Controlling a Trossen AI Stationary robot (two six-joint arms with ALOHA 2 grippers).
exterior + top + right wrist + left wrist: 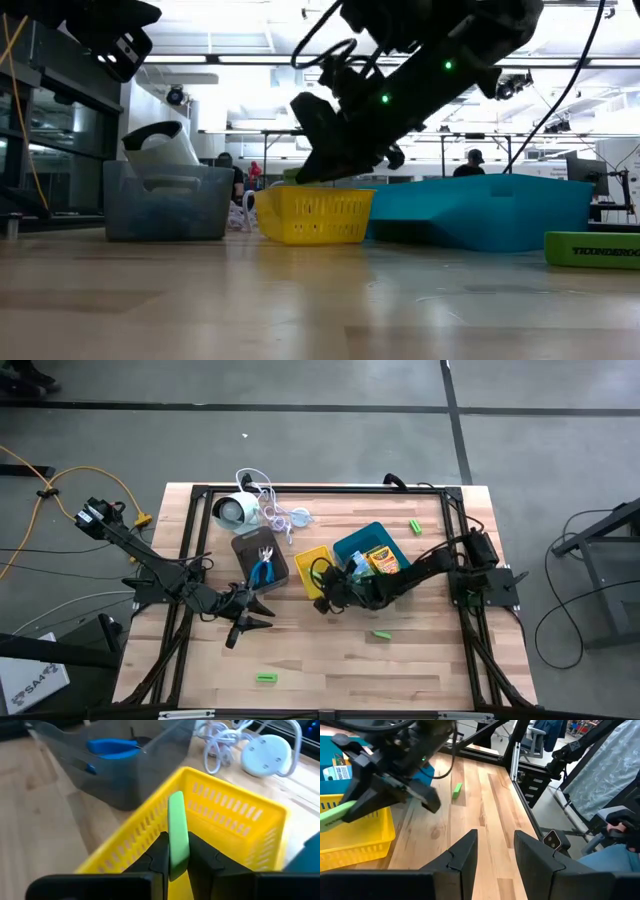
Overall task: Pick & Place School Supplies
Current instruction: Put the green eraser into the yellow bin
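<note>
high: straight down | low: table level | wrists: close, share yellow tray (235,815)

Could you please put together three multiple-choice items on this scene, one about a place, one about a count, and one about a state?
1. Where is the right gripper?
A. over the yellow tray
B. over the grey tray
C. at the table's near edge

2. How many green blocks lie loose on the table in the high view?
A. one
B. three
C. five

3. What is the state of the left gripper?
A. shut on a blue tool
B. open and empty
C. shut on a green block

Answers:
1. A, the right wrist view shows the yellow tray directly beneath the fingers.
2. B, one lies beside the blue tray, one by the right arm, one near the front edge.
3. B, the left wrist view shows a bare gap between its fingers; it is the right gripper that holds a green block.
</note>
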